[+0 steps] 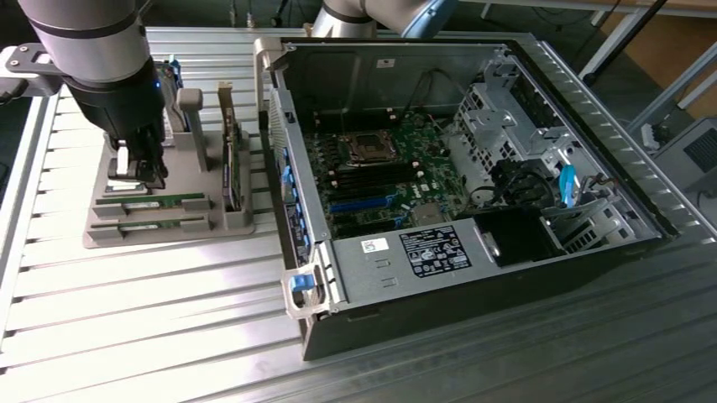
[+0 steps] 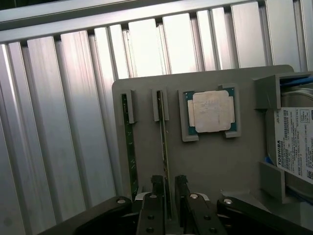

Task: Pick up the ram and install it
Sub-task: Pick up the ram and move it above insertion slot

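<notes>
gripper (image 2: 168,188) fingers (image 2: 157,191) stood partly open, holding nothing, one on each side of the ram (image 2: 165,142). the ram sat on edge in its slot of the grey holder (image 2: 220,166), between a second stick (image 2: 129,142) and the cpu chip (image 2: 210,112). judged step: grasping. a sound grasp required the stick centred between the pads, jaws square to its flat faces, with clearance from the second stick.

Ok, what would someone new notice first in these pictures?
The open computer case, motherboard bare, sits on the exterior view's right. To its left the arm stands over a grey holder. In the wrist view, the open gripper straddles one ram stick, with a silver CPU nearby.
</notes>
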Robot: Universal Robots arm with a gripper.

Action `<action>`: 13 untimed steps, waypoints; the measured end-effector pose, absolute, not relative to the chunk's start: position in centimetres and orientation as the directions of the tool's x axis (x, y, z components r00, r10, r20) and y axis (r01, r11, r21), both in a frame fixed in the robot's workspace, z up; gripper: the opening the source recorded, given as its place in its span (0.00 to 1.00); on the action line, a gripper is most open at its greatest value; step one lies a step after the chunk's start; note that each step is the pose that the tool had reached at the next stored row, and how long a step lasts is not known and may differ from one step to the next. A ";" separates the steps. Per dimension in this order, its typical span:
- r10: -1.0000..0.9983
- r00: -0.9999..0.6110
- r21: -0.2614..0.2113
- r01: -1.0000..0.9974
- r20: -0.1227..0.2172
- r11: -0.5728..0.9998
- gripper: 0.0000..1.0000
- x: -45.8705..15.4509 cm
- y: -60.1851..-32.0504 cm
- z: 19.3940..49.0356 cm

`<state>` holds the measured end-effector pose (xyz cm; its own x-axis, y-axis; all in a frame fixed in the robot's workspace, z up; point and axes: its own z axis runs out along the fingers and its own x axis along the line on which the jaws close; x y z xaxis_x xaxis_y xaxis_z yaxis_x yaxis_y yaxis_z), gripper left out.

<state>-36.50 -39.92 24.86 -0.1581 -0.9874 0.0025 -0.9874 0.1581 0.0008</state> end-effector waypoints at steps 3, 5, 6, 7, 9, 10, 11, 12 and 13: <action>-0.987 -0.158 0.001 -0.987 0.003 0.158 0.23 -36.8 -40.0 24.7; -0.987 -0.158 0.001 -0.987 0.003 0.158 0.23 -36.9 -40.1 24.6; -0.987 -0.158 0.001 -0.987 0.003 0.158 0.23 -36.9 -40.1 24.5; -0.987 -0.158 0.001 -0.987 0.003 0.158 0.23 -36.9 -40.1 24.5; -0.987 -0.158 0.001 -0.987 0.003 0.158 0.23 -36.9 -40.2 24.4; -0.987 -0.158 0.001 -0.987 0.003 0.158 0.23 -36.9 -40.3 24.3; -0.987 -0.158 0.001 -0.987 0.003 0.158 0.23 -36.9 -40.4 24.3; -0.987 -0.158 0.001 -0.987 0.003 0.158 0.23 -36.9 -40.7 24.2; -0.987 -0.158 0.001 -0.987 0.003 0.158 0.23 -36.9 -40.7 24.1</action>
<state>-36.92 -40.73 24.10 -0.1581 -0.9874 0.0025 -0.9874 0.1581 0.0009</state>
